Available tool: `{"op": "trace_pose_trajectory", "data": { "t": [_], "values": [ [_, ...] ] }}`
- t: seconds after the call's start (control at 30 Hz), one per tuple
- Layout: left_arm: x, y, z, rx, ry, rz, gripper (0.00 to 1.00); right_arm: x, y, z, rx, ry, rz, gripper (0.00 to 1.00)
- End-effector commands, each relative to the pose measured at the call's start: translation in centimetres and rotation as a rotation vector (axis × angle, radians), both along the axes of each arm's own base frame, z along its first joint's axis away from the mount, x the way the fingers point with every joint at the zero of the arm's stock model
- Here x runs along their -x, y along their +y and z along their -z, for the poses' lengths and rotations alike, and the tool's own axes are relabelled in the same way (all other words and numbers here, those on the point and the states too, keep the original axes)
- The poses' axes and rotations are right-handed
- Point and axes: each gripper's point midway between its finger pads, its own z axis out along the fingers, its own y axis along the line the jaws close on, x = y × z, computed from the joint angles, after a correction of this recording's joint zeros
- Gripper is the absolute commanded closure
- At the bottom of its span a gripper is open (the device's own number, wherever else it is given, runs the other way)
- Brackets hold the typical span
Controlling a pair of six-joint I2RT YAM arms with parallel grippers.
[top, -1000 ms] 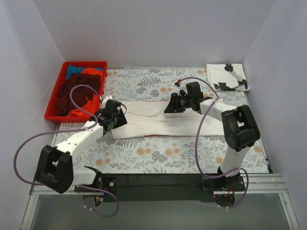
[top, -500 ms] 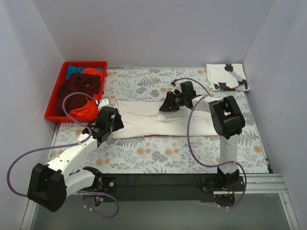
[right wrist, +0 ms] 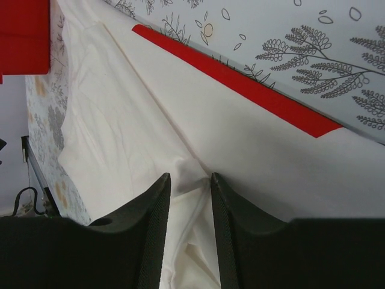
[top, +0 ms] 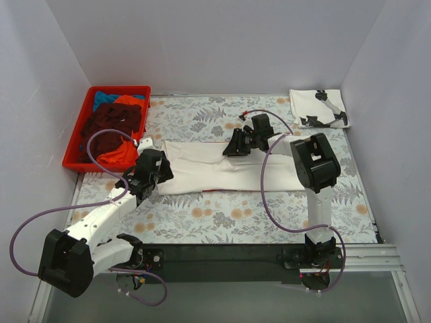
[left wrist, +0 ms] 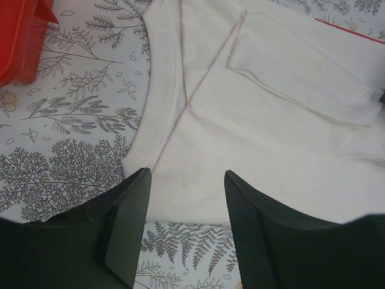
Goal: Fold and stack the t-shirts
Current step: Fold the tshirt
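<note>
A white t-shirt (top: 202, 168) lies folded into a long band across the middle of the table, with a sliver of red print (right wrist: 240, 84) showing at its edge. My right gripper (top: 236, 145) (right wrist: 189, 177) sits at the band's far edge, closing on a bunched fold of this shirt (right wrist: 120, 132). My left gripper (top: 152, 172) (left wrist: 186, 174) hovers open over the band's left end (left wrist: 252, 138), nothing between its fingers. A sleeve (left wrist: 301, 78) lies folded inward. A folded white t-shirt with black print (top: 318, 108) rests at the back right.
A red crate (top: 77, 145) at the back left holds maroon (top: 108, 121), orange (top: 114, 153) and blue (top: 104, 98) t-shirts. Its corner (left wrist: 18, 42) shows close to my left gripper. White walls enclose the floral tablecloth (top: 222, 215).
My left gripper has barely moved, still over the shirt's left end. My right gripper has shifted slightly left along the far edge.
</note>
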Motion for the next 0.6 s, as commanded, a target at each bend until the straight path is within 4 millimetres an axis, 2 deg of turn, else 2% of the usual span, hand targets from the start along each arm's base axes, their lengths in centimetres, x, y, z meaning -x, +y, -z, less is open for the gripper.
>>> {"op": "trace_pose_trajectory", "data": {
  "t": [0.0, 0.13, 0.17, 0.27, 0.33, 0.57],
  "values": [
    [-0.6, 0.2, -1.0, -0.005, -0.042, -0.01, 0.5, -1.3, 0.7, -1.0, -0.029, -0.044, -0.007, 0.61],
    [-0.5, 0.2, -0.8, -0.007, -0.036, -0.009, 0.49, -1.2, 0.9, -1.1, -0.037, -0.045, -0.017, 0.68],
    [-0.5, 0.2, -0.8, -0.005, -0.037, -0.01, 0.49, -1.2, 0.9, -1.1, -0.038, -0.047, -0.019, 0.76],
    [-0.5, 0.3, -0.8, -0.006, -0.034, -0.01, 0.5, -1.4, 1.0, -1.4, -0.038, -0.062, -0.022, 0.92],
    [-0.5, 0.2, -0.8, -0.005, -0.035, -0.006, 0.5, -1.6, 1.1, -1.9, -0.041, -0.081, -0.027, 0.98],
    [-0.5, 0.1, -0.6, -0.007, -0.03, -0.001, 0.5, -2.3, 1.7, -2.5, -0.053, -0.12, -0.06, 0.99]
  ]
}}
